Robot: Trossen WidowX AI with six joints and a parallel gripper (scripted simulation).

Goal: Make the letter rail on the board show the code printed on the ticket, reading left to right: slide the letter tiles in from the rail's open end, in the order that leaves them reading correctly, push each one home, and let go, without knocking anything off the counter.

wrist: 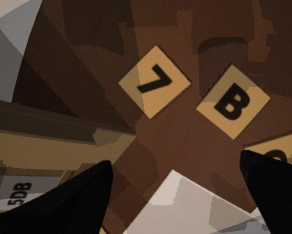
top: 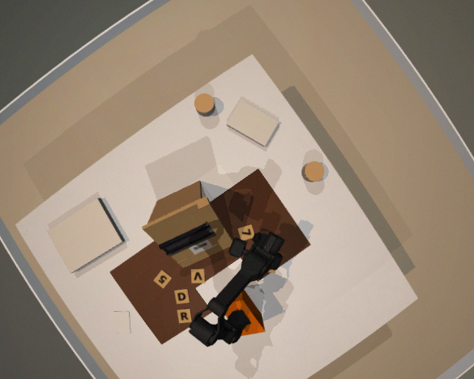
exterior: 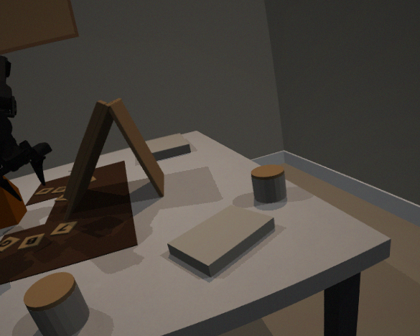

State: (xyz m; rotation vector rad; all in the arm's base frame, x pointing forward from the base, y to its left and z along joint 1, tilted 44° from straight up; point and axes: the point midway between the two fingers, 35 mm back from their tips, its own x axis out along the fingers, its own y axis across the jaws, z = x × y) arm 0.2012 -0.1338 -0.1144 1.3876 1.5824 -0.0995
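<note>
My gripper (top: pixel 254 245) (exterior: pixel 31 192) (wrist: pixel 176 164) is open and empty, above the mat near three tiles. The 7 tile (top: pixel 245 232) (exterior: pixel 64 227) (wrist: pixel 155 82) and B tile (exterior: pixel 31 241) (wrist: pixel 233 101) lie flat; a finger partly covers the G tile (exterior: pixel 5 244) in the wrist view. The arm hides B in the top view. The 5 tile (top: pixel 162 278), V tile (top: pixel 198 276), D tile (top: pixel 181 295) and R tile (top: pixel 184 315) lie left of the arm. The black rail (top: pixel 188 238) on the leaning board (top: pixel 175 218) shows no tile. The ticket (top: pixel 200 246) (wrist: pixel 20 194) reads 5DB.
A brown mat (top: pixel 277 211) (exterior: pixel 119 231) lies under the tiles. An orange block (top: pixel 253 320) (exterior: pixel 3 213) stands beside the arm. Two lidded jars (top: pixel 204 103) (top: pixel 313 171) and two pale slabs (top: pixel 253 123) (top: pixel 86 236) stand farther out on the counter.
</note>
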